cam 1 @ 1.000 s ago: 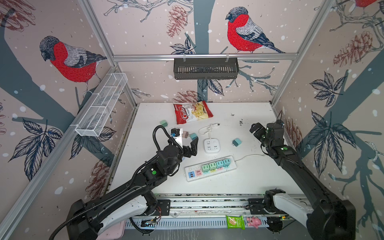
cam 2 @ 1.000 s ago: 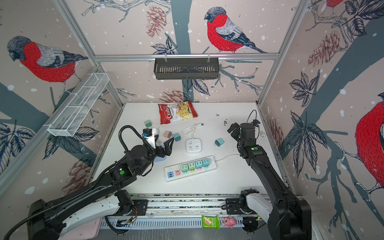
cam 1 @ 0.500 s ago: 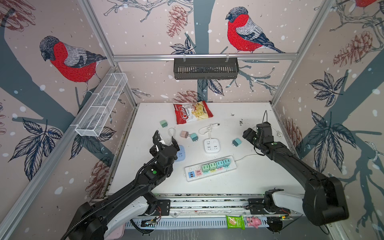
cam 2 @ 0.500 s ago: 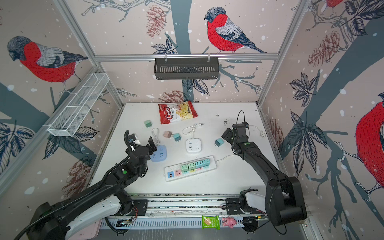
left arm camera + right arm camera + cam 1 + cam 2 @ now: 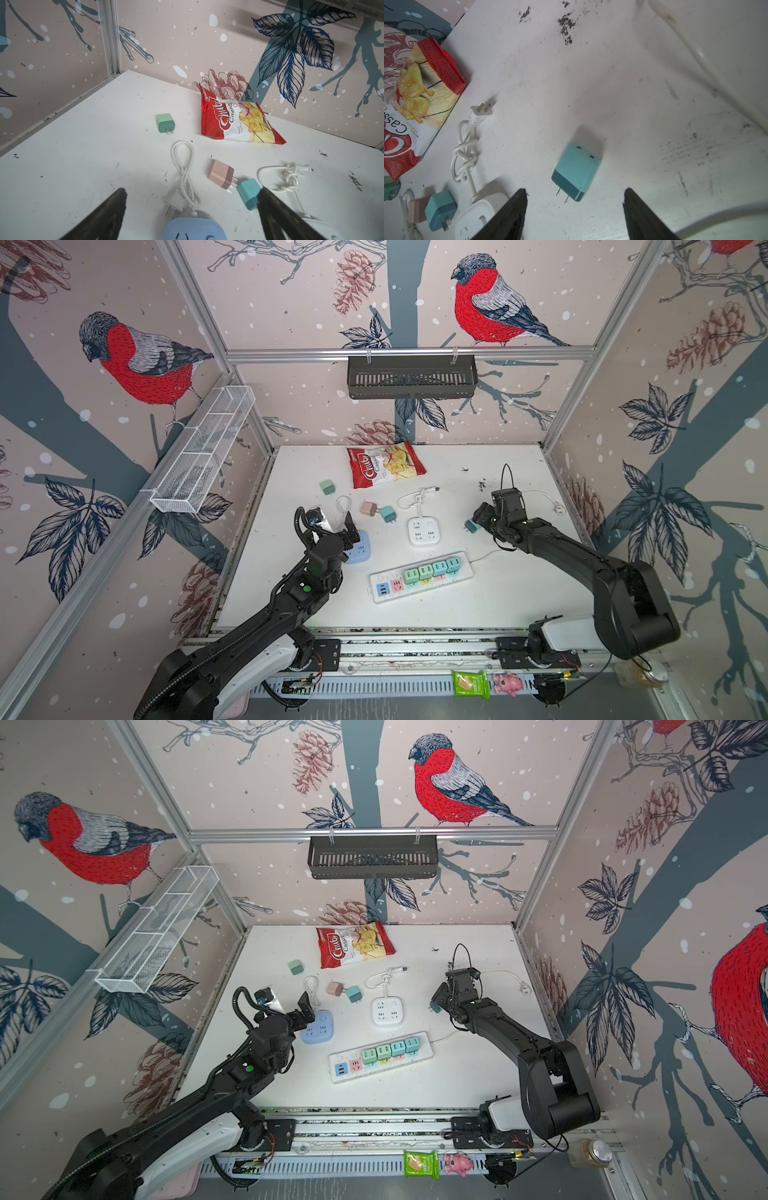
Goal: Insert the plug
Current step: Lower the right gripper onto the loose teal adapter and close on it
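Both top views look down from high in front over the whole table [image 5: 519, 593]. Wrist cameras sit low, close; both catch the chip bag [image 5: 234, 122].

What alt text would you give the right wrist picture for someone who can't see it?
A teal plug lies on the white table, prongs toward the camera, untouched between the black fingers of the open right gripper. To one side lie a knotted white cable, a white socket cube and a red chip bag.
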Robot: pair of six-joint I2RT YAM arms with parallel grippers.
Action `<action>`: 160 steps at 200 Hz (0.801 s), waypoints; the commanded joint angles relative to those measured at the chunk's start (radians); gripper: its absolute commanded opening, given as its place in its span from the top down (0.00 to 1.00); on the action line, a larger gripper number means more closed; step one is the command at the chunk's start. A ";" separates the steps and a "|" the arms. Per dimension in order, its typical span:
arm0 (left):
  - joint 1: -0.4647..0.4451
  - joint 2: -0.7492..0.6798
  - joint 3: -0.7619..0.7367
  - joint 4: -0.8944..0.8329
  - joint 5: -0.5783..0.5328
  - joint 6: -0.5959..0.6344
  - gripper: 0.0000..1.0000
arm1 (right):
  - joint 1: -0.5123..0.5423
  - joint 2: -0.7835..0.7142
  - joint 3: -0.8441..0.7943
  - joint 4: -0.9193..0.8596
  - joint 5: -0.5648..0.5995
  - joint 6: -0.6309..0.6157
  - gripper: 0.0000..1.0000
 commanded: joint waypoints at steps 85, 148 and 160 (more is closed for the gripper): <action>0.003 0.021 0.023 0.019 0.002 -0.011 0.02 | 0.078 0.181 0.097 -0.025 0.057 0.001 0.32; 0.003 0.015 0.025 0.014 0.000 -0.011 0.02 | 0.097 0.293 0.164 -0.064 0.061 -0.001 0.34; 0.003 0.016 0.026 0.009 -0.004 -0.013 0.02 | 0.098 0.306 0.172 -0.069 0.067 0.001 0.34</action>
